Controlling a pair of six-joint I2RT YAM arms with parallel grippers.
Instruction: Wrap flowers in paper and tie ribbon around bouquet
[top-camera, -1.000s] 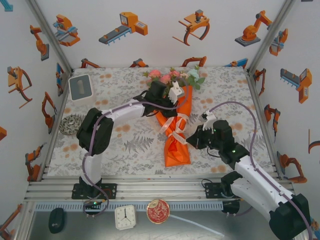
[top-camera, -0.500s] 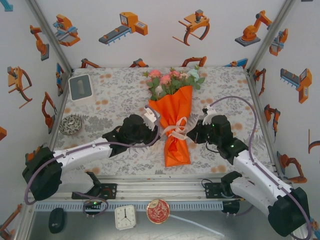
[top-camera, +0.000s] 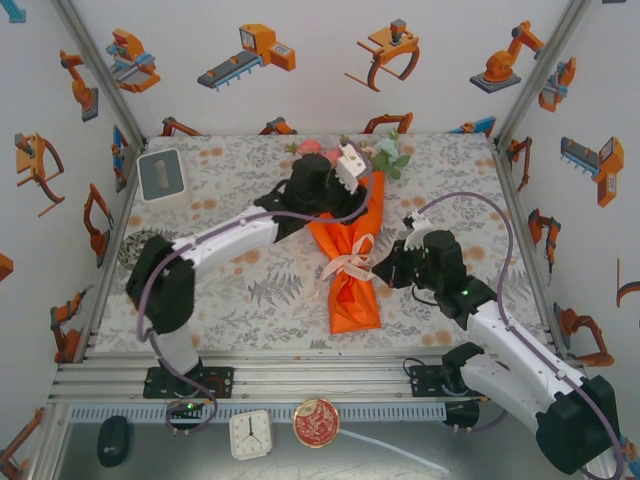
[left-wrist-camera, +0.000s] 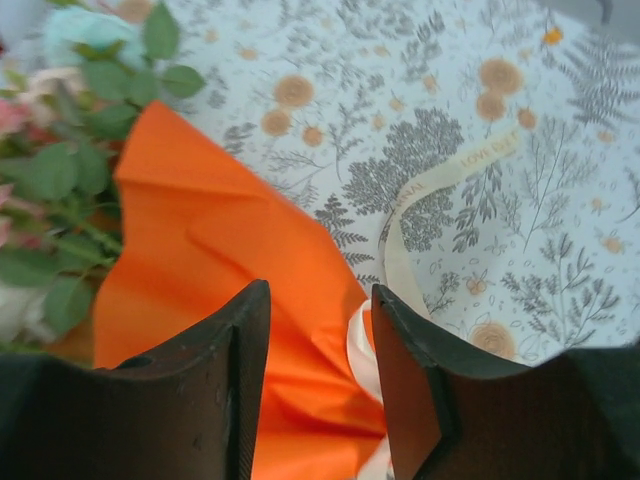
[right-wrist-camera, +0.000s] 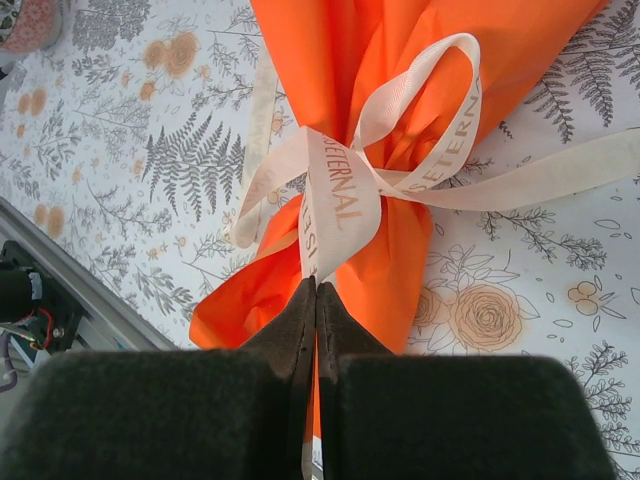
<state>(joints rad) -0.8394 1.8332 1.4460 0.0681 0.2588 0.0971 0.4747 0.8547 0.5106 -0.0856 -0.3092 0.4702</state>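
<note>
Here the right gripper (right-wrist-camera: 316, 292) is clamped shut on a tail of the ribbon (right-wrist-camera: 338, 200), just right of the bow. The bouquet (top-camera: 352, 300) lies mid-table (top-camera: 230, 290), its long axis running from the blooms at the far edge toward the near edge, so a tightening pull would likely go crosswise, toward the right edge. The left gripper (left-wrist-camera: 320, 300), jaws half spread and holding nothing, hovers over the paper (left-wrist-camera: 200, 250) rim beside the flowers (left-wrist-camera: 60, 180), farther from the knot.
</note>
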